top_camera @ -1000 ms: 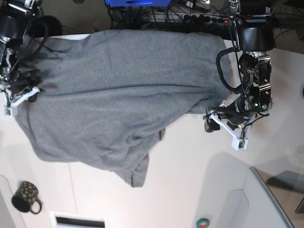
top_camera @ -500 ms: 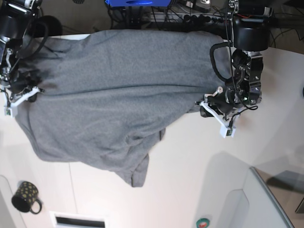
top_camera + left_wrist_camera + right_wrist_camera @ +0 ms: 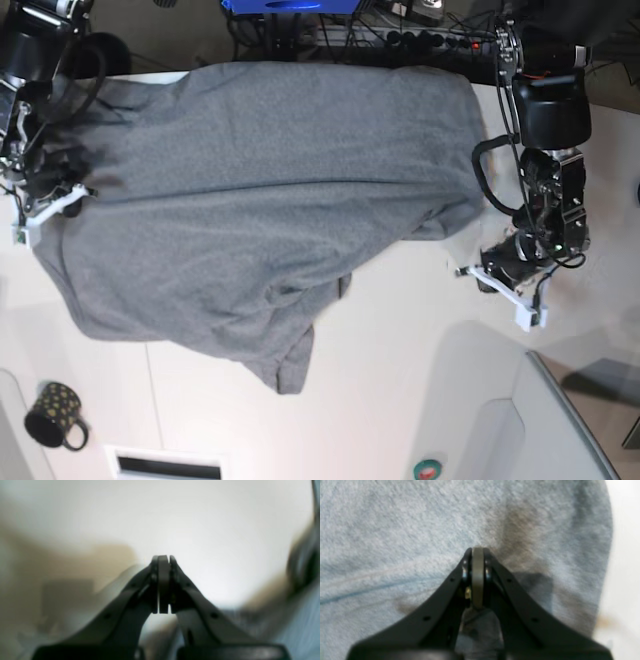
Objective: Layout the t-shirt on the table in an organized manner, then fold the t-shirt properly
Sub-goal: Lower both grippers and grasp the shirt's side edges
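Pinching one edge of the heather-grey t-shirt (image 3: pixel 260 200) at the base view's left, the closed right gripper (image 3: pixel 50 205) anchors fabric sprawled lengthwise across the white tabletop (image 3: pixel 420 360), while the left gripper (image 3: pixel 500 285), shut on nothing, hangs just off the shirt's opposite end.

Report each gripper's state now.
Left gripper: shut, empty, off the heather-grey fabric t-shirt.
Right gripper: shut on the t-shirt.
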Controlling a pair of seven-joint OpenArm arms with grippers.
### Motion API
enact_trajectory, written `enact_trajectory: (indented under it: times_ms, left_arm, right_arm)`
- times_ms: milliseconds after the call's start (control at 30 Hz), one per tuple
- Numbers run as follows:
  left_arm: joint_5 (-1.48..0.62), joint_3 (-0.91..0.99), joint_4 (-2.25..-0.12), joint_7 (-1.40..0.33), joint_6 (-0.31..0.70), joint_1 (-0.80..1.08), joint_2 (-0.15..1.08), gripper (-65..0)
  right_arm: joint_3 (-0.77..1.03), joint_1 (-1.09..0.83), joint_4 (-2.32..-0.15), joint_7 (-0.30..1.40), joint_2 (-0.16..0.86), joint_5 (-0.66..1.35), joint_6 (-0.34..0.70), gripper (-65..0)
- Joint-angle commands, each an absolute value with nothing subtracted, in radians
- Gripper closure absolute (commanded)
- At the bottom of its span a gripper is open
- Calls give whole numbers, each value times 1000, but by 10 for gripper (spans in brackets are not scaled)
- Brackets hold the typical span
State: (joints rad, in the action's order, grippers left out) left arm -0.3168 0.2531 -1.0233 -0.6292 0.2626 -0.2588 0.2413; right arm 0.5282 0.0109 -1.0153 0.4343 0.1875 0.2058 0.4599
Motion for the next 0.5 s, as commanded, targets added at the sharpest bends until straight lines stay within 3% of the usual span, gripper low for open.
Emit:
enact_trajectory:
  times_ms: [0,233,467]
  left_arm:
    - [-317,278,-1040,-593,266,-274,257,0]
    - [-254,341,-1104,-559,266,-223,243,0]
    - [-475,326,-1543,-769,268,68,191,0]
  right_arm:
    - [526,15,-1027,467,186,194,460,-6]
    - [526,15,-1090,513,174,194,460,-6]
    - [526,31,-1110,524,197,193,452,-6]
